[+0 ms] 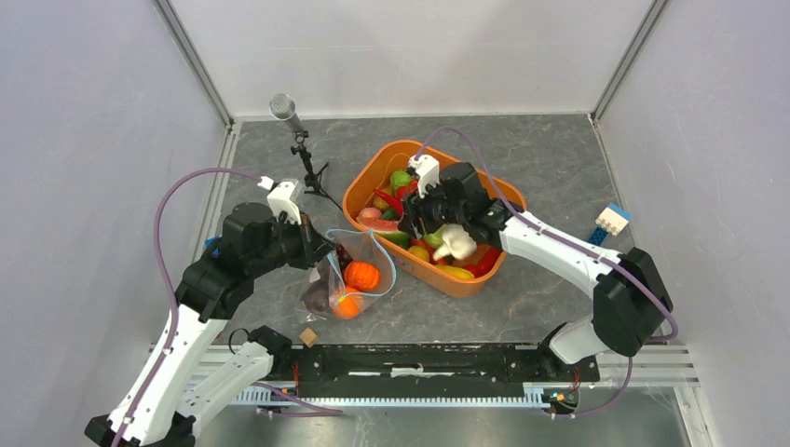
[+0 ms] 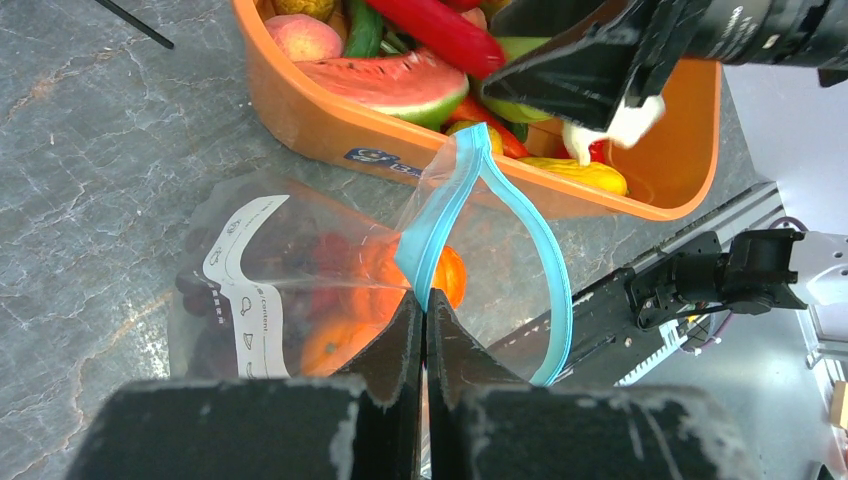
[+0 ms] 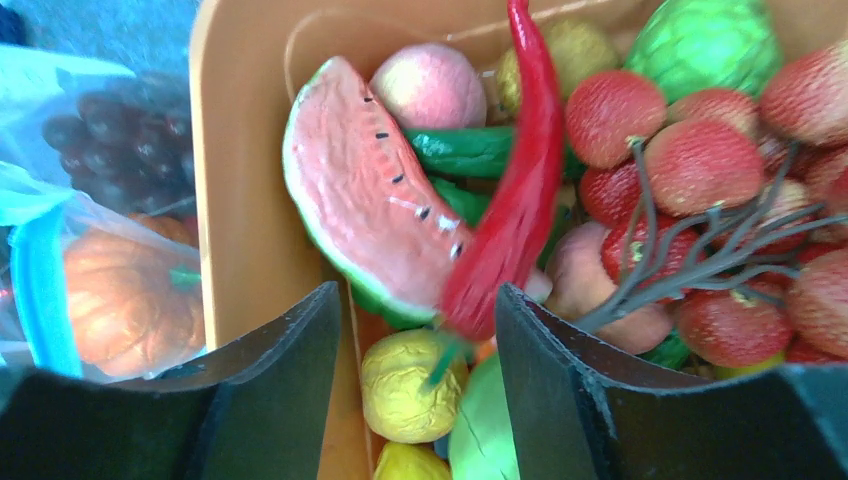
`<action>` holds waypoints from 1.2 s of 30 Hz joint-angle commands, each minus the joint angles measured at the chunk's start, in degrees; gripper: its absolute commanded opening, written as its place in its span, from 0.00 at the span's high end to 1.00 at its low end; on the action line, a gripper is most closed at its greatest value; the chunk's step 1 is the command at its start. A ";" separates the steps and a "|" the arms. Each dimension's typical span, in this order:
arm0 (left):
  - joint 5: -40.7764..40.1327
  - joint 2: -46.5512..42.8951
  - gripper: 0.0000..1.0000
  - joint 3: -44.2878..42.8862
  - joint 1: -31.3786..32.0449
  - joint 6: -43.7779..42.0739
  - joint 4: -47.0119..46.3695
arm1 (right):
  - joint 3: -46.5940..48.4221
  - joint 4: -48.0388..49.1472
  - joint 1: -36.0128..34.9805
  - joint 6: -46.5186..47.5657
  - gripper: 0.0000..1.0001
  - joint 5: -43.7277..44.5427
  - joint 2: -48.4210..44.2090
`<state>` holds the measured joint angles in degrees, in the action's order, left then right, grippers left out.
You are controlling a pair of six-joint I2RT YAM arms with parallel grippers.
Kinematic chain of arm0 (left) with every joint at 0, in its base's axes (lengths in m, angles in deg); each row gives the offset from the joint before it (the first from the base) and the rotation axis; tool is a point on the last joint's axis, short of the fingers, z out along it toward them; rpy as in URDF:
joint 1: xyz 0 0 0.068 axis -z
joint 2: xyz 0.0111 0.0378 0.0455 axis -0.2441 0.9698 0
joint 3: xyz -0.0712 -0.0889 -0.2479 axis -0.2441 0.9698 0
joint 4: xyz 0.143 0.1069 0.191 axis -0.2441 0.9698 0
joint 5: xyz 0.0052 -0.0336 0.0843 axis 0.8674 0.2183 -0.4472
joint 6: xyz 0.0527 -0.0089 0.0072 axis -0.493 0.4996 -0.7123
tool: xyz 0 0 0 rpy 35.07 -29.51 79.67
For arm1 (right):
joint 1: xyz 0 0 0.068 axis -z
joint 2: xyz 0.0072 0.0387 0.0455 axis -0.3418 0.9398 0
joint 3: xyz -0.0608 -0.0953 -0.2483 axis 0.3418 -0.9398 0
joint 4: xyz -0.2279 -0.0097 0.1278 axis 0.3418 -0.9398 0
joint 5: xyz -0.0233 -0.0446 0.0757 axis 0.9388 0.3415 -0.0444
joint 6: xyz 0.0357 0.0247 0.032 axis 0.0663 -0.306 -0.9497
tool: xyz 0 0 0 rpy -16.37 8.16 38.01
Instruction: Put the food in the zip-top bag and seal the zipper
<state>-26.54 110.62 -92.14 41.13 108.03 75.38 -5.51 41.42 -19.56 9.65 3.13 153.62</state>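
Observation:
The clear zip-top bag lies left of the orange bin, its mouth held open and raised. My left gripper is shut on the teal zipper strip at the mouth edge; it also shows in the top view. Orange pieces and dark grapes lie inside the bag. My right gripper is open and empty over the bin's food, its fingers either side of a yellow round piece and the tip of a red chili, beside a watermelon slice.
The orange bin holds several toy fruits, including a white piece. A microphone on a small tripod stands behind the bag. A wooden cube lies near the front rail. A blue-and-white block sits at the right.

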 commanded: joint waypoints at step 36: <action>0.66 0.15 0.98 1.00 -0.20 0.29 -3.89 | -3.18 -37.58 7.60 21.45 0.20 3.50 -8.70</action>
<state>-26.56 111.19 -91.23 41.13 108.00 74.48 -9.27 5.56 -11.78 28.53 9.67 142.15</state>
